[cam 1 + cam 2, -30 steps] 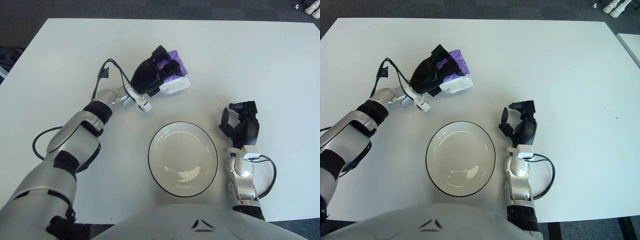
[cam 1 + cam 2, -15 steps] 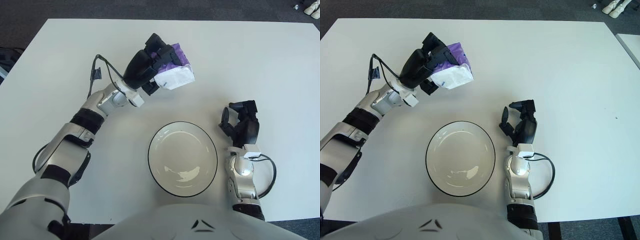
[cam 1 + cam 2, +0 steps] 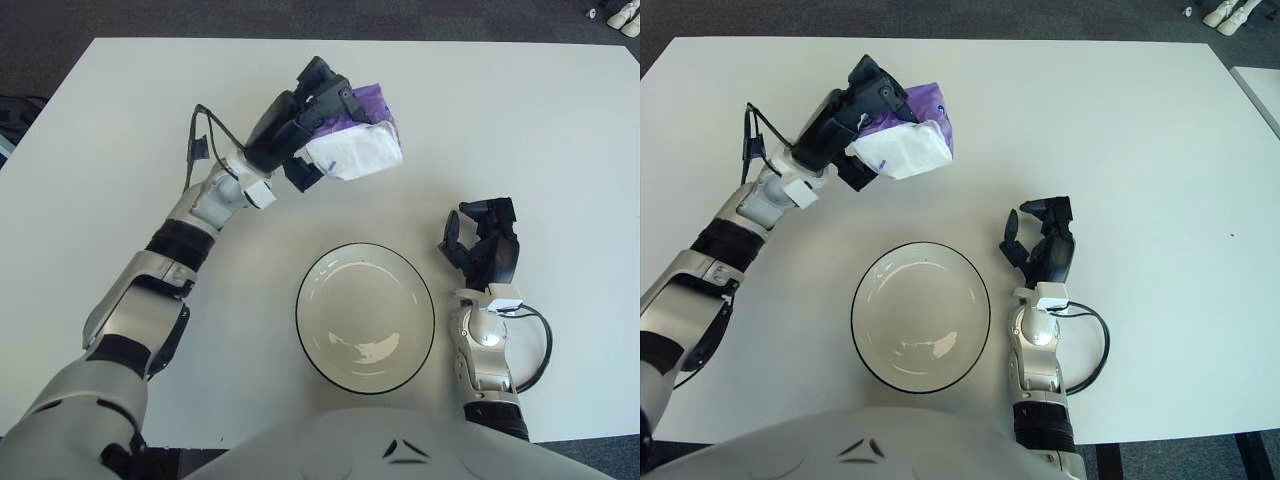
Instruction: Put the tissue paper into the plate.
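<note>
White tabletop (image 3: pixel 560 130) filled nearly the whole scene, with dark carpet beyond its far edge and pale shoes (image 3: pixel 626 13) just showing at the top right corner. At the near middle sat the plate (image 3: pixel 366 316), a white bowl-like dish with a dark rim, holding nothing. The left hand (image 3: pixel 300 125) was raised over the far left part of the table, its dark fingers clamped round the tissue pack (image 3: pixel 358 143), a purple and white packet with its white end turned toward the plate. Carrying it high seemed meant to clear the plate's rim before coming down into it. The right hand (image 3: pixel 482 250) showed just beside the plate on its right, fingers loosely curled and holding nothing, apparently kept out of the way. Compared with a second earlier, the pack was still held up above the tabletop, the forearm had swung up and stretched out, and the pack had shifted a little to the right and tilted further. It was no nearer the plate's centre, so the crossing and the release were not yet done. The right hand had barely stirred.
</note>
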